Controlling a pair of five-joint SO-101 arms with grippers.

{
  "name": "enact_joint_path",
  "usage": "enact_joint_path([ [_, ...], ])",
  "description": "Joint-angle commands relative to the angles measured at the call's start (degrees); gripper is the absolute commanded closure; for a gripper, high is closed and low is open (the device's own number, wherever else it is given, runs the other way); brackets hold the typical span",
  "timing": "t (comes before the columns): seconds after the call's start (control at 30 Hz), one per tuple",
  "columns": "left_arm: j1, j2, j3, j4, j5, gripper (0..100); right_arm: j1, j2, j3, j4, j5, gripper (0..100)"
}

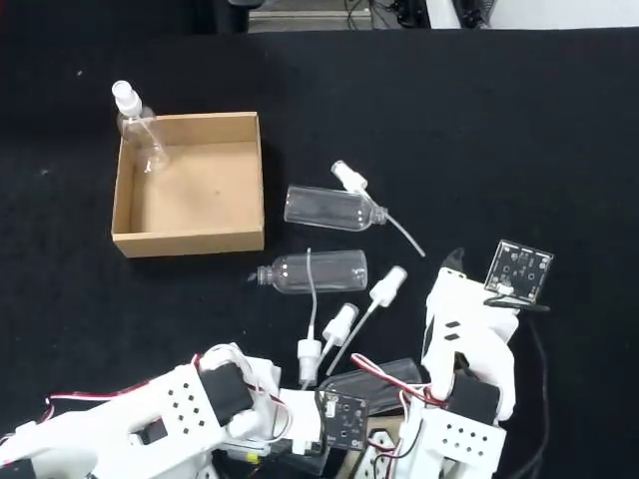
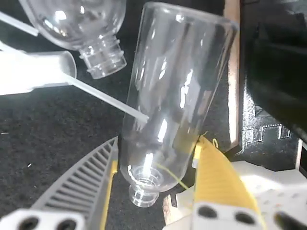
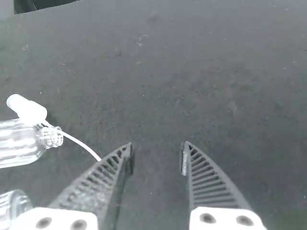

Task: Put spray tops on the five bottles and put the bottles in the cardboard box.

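Capping stage: left jaws stand part open around an uncapped clear plastic bottle (image 2: pixel 172 110); right jaws gape empty over the black tabletop (image 3: pixel 192 72). Next, probably, fetching a loose white spray top (image 1: pixel 388 283).

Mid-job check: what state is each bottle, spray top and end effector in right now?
Boxed bottle: spray top on, leaning in cardboard box corner.
Upper bottle: lying, uncapped.
Lower bottle: lying, uncapped.
Bottle at left end effector: uncapped, between its open jaws, not yet gripped.
Right end effector: open, empty.
Loose spray tops: four, lying on the cloth.
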Motion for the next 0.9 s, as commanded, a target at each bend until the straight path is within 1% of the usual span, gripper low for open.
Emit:
enact_joint_path([
  [0.0, -0.57, -0.09, -1.71, 0.62, -1.67, 73, 0.62, -5.41, -2.15, -2.11, -0.35, 86.1],
  [0.1, -1.45, -0.09, -1.71, 0.53, -5.54, 66, 0.62, -5.41, -2.15, -2.11, -0.35, 86.1],
  [0.17, -0.92, -0.09, -1.98, 0.18, -6.95, 66, 0.62, -5.41, -2.15, -2.11, -0.26, 86.1],
  [0.3, -0.92, -0.09, -1.98, 0.09, -12.4, 66, 0.62, -5.41, -2.15, -2.11, -0.26, 86.1],
  [0.5, -1.01, 0.0, -1.45, -6.33, -12.13, 66, 0.62, -5.41, -2.15, -2.11, -0.26, 86.1],
  [0.57, -1.01, 0.35, -1.45, -7.82, -10.99, 66, 0.62, -5.41, -2.15, -2.11, -0.26, 86.1],
  [0.8, -0.75, -0.09, 0.57, -8.0, -10.64, 66, 0.62, -5.41, -2.15, -2.11, -0.18, 86.1],
  [0.87, 0.92, -0.09, 1.01, -8.0, -10.11, 66, 0.62, -5.41, -2.15, -2.11, -0.18, 86.1],
])
